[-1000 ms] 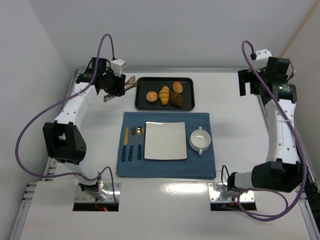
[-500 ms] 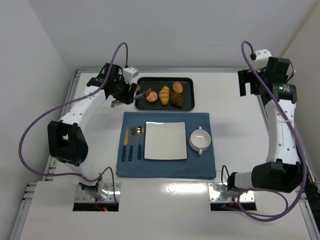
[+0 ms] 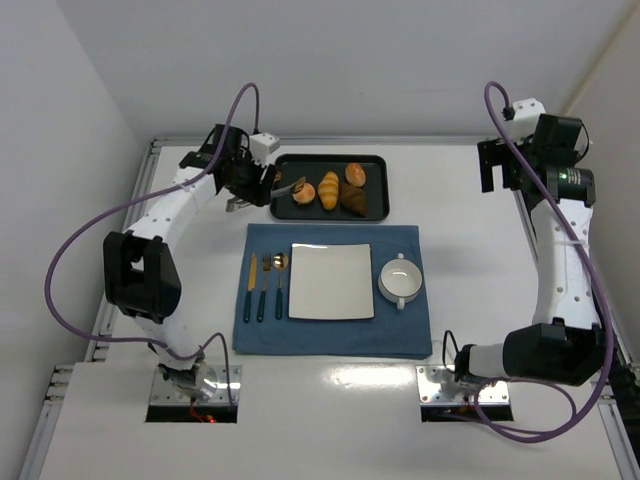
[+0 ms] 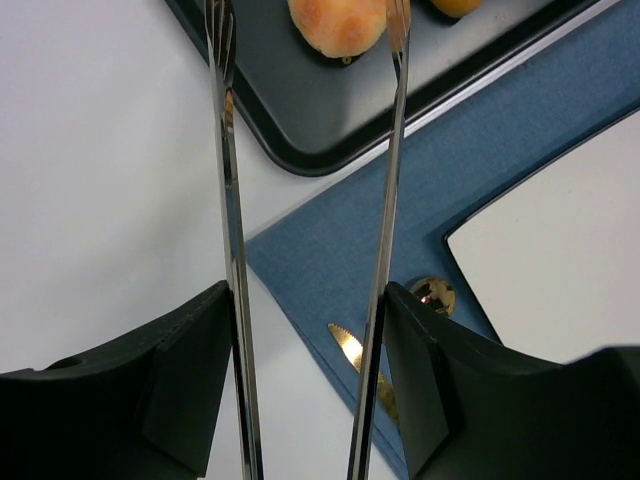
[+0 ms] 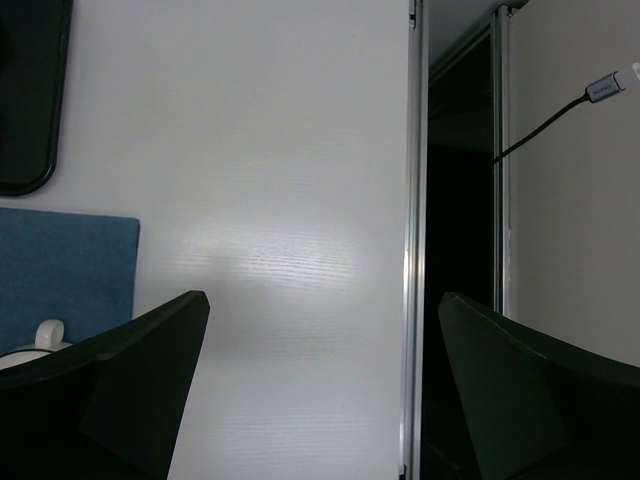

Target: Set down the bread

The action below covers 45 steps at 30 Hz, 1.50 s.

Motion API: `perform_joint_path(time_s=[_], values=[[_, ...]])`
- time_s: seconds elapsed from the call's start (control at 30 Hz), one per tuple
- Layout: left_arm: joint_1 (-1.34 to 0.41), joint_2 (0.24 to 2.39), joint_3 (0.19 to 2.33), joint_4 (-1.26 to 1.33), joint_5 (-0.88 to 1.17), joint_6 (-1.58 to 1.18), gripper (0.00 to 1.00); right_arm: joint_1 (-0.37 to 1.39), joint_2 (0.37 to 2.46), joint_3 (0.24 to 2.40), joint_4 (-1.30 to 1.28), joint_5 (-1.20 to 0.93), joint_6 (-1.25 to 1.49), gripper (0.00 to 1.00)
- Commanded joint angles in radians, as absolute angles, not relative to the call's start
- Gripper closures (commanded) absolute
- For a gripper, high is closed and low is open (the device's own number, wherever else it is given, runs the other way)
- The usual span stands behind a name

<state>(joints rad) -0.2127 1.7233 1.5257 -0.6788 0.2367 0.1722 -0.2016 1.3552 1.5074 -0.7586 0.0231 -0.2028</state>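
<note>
Left end effector's [image 4: 305,310] tongs [image 4: 232,250] flank round golden bread [image 4: 338,22].

Plate [image 3: 331,281] and bowl [image 3: 400,283] on mat [image 3: 330,338]

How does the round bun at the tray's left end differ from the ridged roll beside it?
The bun is round and orange-golden; the ridged roll is elongated and yellower. The bun looks smooth, the roll ridged. The tongs flank the bun, not the roll. Both lie on the black tray.
</note>
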Motion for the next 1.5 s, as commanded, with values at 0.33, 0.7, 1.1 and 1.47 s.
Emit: perform_joint_path(time_s=[0.33,0.7,1.1,1.47], values=[[-0.227,1.830,1.634,-0.626,0.261,0.164,0.43,-0.225,1.338,1.529,-0.756,0.000,-0.207,0.00],[-0.256,1.908,1.646,-0.615,0.250,0.164,0.43,-0.244,1.356,1.551,-0.775,-0.018,-0.216,0.00],[-0.276,1.962,1.646,-0.615,0.219,0.164,0.43,-0.262,1.365,1.562,-0.775,-0.028,-0.216,0.00],[-0.276,1.965,1.623,-0.606,0.156,0.164,0.73,-0.262,1.365,1.562,-0.775,-0.028,-0.216,0.00]])
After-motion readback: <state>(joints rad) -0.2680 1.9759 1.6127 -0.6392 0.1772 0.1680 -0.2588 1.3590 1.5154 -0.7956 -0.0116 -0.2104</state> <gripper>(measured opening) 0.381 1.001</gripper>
